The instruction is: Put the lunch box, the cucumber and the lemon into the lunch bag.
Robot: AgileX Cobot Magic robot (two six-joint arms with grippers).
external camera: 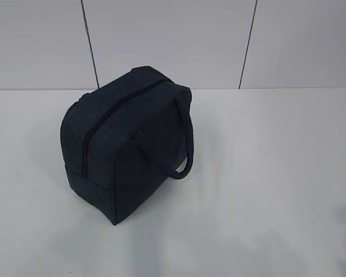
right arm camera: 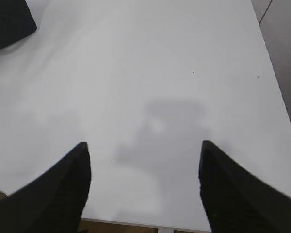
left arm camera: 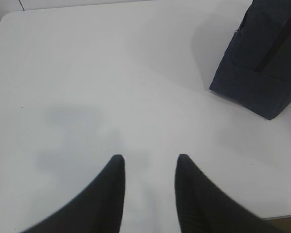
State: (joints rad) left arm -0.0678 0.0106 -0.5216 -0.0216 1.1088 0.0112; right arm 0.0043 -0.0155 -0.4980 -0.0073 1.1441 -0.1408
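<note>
the lunch bag (external camera: 124, 144) stands on the white surface (external camera: 265, 190), left of centre in the exterior view, with one narrow end turned toward the camera. its dark zipper (external camera: 104, 118) runs from the top down that near end and looks closed along the whole stretch that shows. one loop handle (external camera: 186, 138) hangs down the right side of the bag, its lower bend just above the surface. behind the surface is a pale tiled wall (external camera: 173, 40).

in the left wrist view the left end effector (left arm camera: 150, 162) is at the bottom middle of the frame over bare surface, its two dark fingers (left arm camera: 114, 189) parted by a moderate gap with nothing between them – a corner of the lunch bag sits well apart in the upper right of that frame.

in the right wrist view the right end effector (right arm camera: 144, 148) is at the bottom of the frame, fingers (right arm camera: 68, 184) spread wide and empty, their shadow lying on the surface between them – a dark corner of the lunch bag shows in the upper left.
</note>
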